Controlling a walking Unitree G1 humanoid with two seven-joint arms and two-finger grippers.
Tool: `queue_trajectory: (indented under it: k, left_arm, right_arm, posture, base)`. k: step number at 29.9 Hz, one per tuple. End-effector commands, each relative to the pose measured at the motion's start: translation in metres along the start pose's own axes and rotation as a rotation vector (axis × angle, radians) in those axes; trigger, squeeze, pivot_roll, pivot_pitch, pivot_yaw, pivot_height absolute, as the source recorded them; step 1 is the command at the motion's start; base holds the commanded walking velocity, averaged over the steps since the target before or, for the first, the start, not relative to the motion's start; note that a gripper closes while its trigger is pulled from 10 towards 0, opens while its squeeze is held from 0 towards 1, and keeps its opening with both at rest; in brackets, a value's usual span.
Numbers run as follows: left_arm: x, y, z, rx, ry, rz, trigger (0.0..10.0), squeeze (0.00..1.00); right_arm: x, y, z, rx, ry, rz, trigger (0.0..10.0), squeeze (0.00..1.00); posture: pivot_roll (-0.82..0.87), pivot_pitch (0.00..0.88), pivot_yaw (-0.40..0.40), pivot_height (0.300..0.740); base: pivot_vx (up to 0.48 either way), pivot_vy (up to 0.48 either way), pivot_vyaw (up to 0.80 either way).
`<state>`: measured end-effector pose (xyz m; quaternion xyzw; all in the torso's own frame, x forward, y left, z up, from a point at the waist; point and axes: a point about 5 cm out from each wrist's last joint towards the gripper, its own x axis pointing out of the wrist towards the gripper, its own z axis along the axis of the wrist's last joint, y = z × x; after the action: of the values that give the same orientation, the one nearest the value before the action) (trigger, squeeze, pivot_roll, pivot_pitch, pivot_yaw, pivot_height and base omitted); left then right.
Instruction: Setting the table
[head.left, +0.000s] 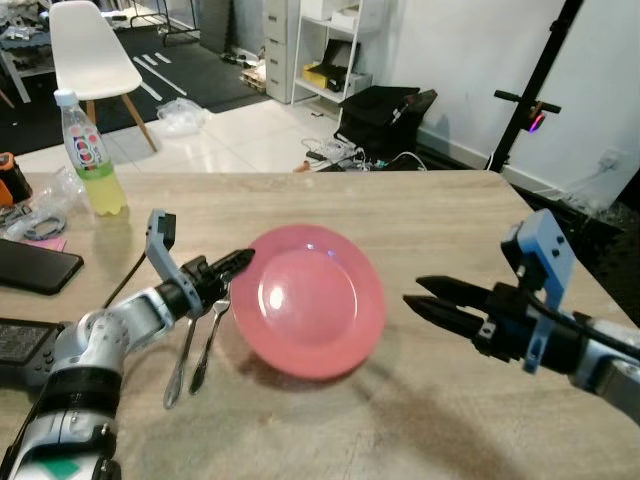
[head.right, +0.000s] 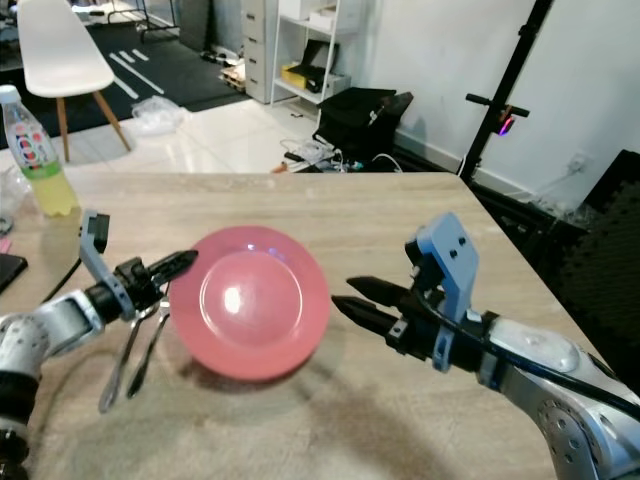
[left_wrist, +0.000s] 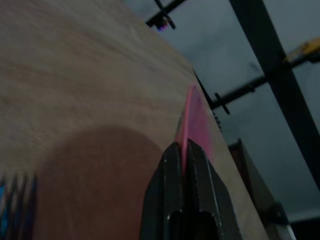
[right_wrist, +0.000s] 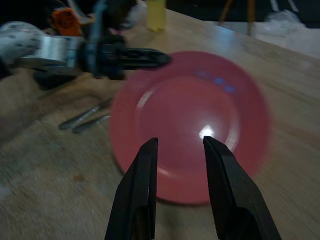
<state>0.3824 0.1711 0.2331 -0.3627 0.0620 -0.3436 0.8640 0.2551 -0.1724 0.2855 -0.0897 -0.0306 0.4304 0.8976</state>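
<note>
A pink plate (head.left: 310, 300) hangs tilted just above the wooden table (head.left: 440, 210) and casts a shadow under itself. My left gripper (head.left: 240, 262) is shut on its left rim; the left wrist view shows the thin pink edge (left_wrist: 192, 117) pinched between the black fingers (left_wrist: 172, 165). My right gripper (head.left: 420, 298) stands open a little to the right of the plate, pointing at it and not touching. In the right wrist view the plate (right_wrist: 190, 125) lies beyond the spread fingertips. A fork and a spoon (head.left: 195, 350) lie side by side on the table left of the plate.
A bottle of yellow drink (head.left: 92, 155) stands at the far left of the table, with a black phone (head.left: 35, 265) and cables nearer me. A white chair (head.left: 90, 50) and shelves stand beyond the table. The table's right edge runs near my right arm.
</note>
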Motion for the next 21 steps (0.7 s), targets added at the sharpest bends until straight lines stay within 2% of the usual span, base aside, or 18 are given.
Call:
queue_trajectory:
  k: [1,3,6,7,10,12,14,15,18,21]
  left_arm:
    - [-0.001,0.003,-0.008,-0.016,0.040,0.011,10.0,0.00]
    - [-0.004,0.002,-0.012,0.004,0.070,0.000,10.0,0.00]
    - [-0.023,-0.003,-0.013,-0.098,0.112,-0.061,10.0,0.00]
    - [-0.023,-0.003,-0.013,-0.098,0.112,-0.061,10.0,0.00]
    - [-0.043,-0.015,-0.015,-0.123,0.178,-0.136,10.0,0.00]
    - [-0.049,-0.020,-0.015,-0.116,0.201,-0.160,10.0,0.00]
    - [-0.059,-0.024,-0.014,-0.088,0.264,-0.184,10.0,0.00]
    - [-0.059,-0.024,-0.014,-0.088,0.264,-0.184,10.0,0.00]
    - [-0.070,-0.025,-0.020,-0.055,0.364,-0.178,10.0,0.00]
    - [-0.069,-0.022,-0.029,-0.039,0.392,-0.153,10.0,0.00]
  right_arm:
    - [0.001,0.005,-0.002,0.020,0.003,0.018,10.0,0.00]
    - [0.000,0.006,-0.002,0.018,0.006,0.012,10.0,0.00]
    - [-0.005,0.007,-0.003,0.025,0.009,-0.015,10.0,0.00]
    - [-0.005,0.007,-0.003,0.025,0.009,-0.015,10.0,0.00]
    - [-0.007,0.009,-0.006,0.034,0.009,-0.030,10.0,0.00]
    - [-0.007,0.009,-0.006,0.038,0.008,-0.031,10.0,0.00]
    - [-0.007,0.009,-0.007,0.039,0.008,-0.032,10.0,0.00]
    - [-0.007,0.009,-0.007,0.039,0.008,-0.032,10.0,0.00]
    - [-0.006,0.007,-0.007,0.041,0.007,-0.037,10.0,0.00]
    - [-0.005,0.006,-0.006,0.043,0.001,-0.036,10.0,0.00]
  posture:
    - [0.00,0.191,0.055,0.740]
    - [0.00,0.196,0.063,0.740]
    - [0.00,0.207,0.084,0.740]
    - [0.00,0.207,0.084,0.740]
    - [0.00,0.211,0.089,0.740]
    - [0.00,0.211,0.089,0.740]
    - [0.01,0.210,0.086,0.740]
    - [0.01,0.210,0.086,0.740]
    - [0.02,0.211,0.079,0.740]
    - [0.02,0.212,0.077,0.740]
  base:
    - [0.000,0.000,0.00]
    - [0.000,0.000,0.00]
    - [0.000,0.000,0.00]
    - [0.000,0.000,0.00]
    - [0.000,0.000,0.00]
    - [0.000,0.000,0.00]
    - [0.000,0.000,0.00]
    - [0.000,0.000,0.00]
    - [0.000,0.000,0.00]
    - [0.000,0.000,0.00]
